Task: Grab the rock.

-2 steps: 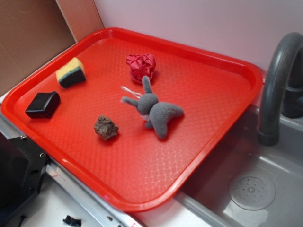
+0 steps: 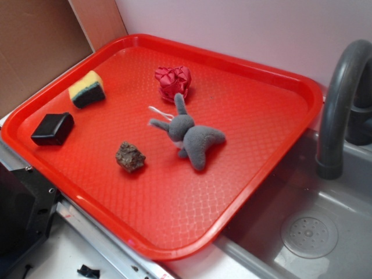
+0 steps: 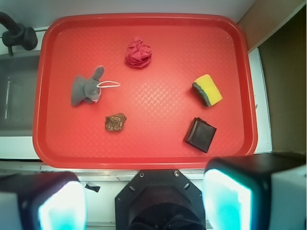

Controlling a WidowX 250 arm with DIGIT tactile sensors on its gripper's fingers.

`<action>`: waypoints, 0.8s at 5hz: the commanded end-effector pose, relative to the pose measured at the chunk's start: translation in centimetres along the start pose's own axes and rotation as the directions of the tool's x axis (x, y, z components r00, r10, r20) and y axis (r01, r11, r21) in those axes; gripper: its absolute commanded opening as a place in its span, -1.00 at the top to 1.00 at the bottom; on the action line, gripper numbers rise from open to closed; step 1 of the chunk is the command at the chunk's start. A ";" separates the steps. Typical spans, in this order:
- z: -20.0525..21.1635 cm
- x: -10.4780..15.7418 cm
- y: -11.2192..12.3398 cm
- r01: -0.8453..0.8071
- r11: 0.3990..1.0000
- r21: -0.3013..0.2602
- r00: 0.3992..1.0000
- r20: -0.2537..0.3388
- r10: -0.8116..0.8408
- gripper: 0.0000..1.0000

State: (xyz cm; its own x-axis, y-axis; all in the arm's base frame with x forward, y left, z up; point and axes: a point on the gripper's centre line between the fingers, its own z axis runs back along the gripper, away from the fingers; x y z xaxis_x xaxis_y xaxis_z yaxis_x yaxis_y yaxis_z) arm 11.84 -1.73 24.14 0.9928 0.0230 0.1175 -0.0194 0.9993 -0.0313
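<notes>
Rock just sitting on the red tray
Fingers spread apart, high above, away from the grey plush.

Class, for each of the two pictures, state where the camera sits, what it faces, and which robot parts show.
Exterior: off to one side, looking obliquely down at the red tray beside a grey sink; no gripper shows.
Wrist: high on the arm, looking straight down; both gripper fingers frame the bottom edge, spread apart.
Shared: tray, rock, plush toy.
</notes>
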 end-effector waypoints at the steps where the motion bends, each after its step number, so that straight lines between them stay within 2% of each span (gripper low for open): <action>1: -2.3 2.1 -1.1 0.474 0.879 0.054 0.870 0.125 -0.477 -1.00; 2: -5.0 3.1 -1.6 0.673 0.738 0.038 0.722 0.181 -0.668 -1.00; 3: -7.3 3.9 -1.7 0.832 0.554 0.026 0.531 0.251 -0.809 -1.00; 4: -9.6 3.8 -2.9 0.946 0.318 0.067 0.300 0.194 -0.934 -1.00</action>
State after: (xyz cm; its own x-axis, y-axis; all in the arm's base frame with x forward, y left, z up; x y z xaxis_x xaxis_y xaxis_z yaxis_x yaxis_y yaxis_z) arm 16.87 -4.50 14.57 0.3001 -0.9204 0.2508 0.9302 0.3406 0.1368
